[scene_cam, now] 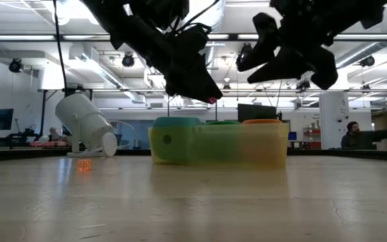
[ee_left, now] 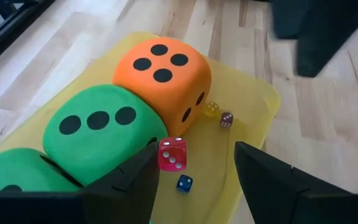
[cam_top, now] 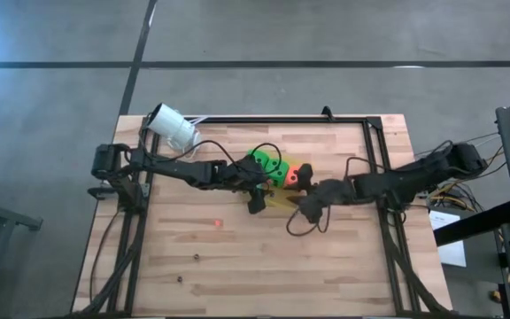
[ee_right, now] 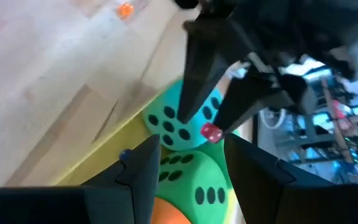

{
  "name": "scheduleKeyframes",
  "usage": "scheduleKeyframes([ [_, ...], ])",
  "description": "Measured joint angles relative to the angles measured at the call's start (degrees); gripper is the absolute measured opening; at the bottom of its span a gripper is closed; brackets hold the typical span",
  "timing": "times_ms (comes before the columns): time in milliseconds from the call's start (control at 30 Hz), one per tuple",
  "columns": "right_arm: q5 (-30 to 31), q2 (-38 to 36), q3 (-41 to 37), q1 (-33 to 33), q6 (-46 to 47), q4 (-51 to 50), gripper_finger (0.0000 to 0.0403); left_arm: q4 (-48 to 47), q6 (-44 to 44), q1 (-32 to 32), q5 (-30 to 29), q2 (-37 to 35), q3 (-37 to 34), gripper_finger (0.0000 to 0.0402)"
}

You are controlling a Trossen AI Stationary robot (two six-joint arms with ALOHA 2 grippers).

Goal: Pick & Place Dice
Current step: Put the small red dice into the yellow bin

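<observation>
**benchbot_q:** Left wrist view has us confused. How far along are we with the dice?

**trayfan:** We see a yellow tray [ee_left: 253, 102] mid-table holding the big soft cubes: an orange one [ee_left: 163, 78] with four pips up, a green one [ee_left: 98, 134] with three pips touching it, and a second green one [ee_left: 11, 171] at the edge. The right wrist view adds a teal cube [ee_right: 179, 121]. Small dice lie on the tray floor too: a yellow one [ee_left: 211, 109], a maroon one [ee_left: 227, 119] and a blue one [ee_left: 184, 183].

**benchbot_q:** And the little red one [ee_left: 173, 153]?

**trayfan:** It sits right at the left gripper [ee_left: 194, 165] fingertips, above the tray. The fingers are spread wider than the die, so we judge it's clinging to the tip of one finger.

**benchbot_q:** Right side?

**trayfan:** The right gripper [ee_right: 188, 152] hovers above the tray with its fingers apart, holding nothing.

**benchbot_q:** So, nearly done?

**trayfan:** Mostly, we'd guess. A small orange die [cam_top: 216, 222] lies on the bare wood, well apart from the tray, and two tiny dark specks [cam_top: 195, 258] nearer the table's front edge could be more, too small to call.
</observation>
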Motion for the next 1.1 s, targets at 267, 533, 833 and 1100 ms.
scheduleKeyframes([
  [267, -11.1, 0.0, -0.3, -5.4, -9.3, 1.8, 0.0173, 0.5, 0.5, 0.0, 0.5, 0.0, 0.0, 0.0205],
  [533, -13.4, 6.2, 1.0, -7.6, -15.8, 3.9, 0.0173, 3.2, 3.2, 0.0, 1.9, 0.0, 0.0, 0.0207],
  [833, -7.9, 9.5, 4.3, -7.7, -20.7, 2.8, 0.0173, 2.8, 3.2, 0.1, 1.9, 0.0, 0.0, 0.0209],
  [1100, -11.2, 9.7, 4.4, -9.7, -20.6, 3.1, 0.0173, 2.6, 3.1, 0.1, 1.9, 0.0, 0.0, 0.0205],
])
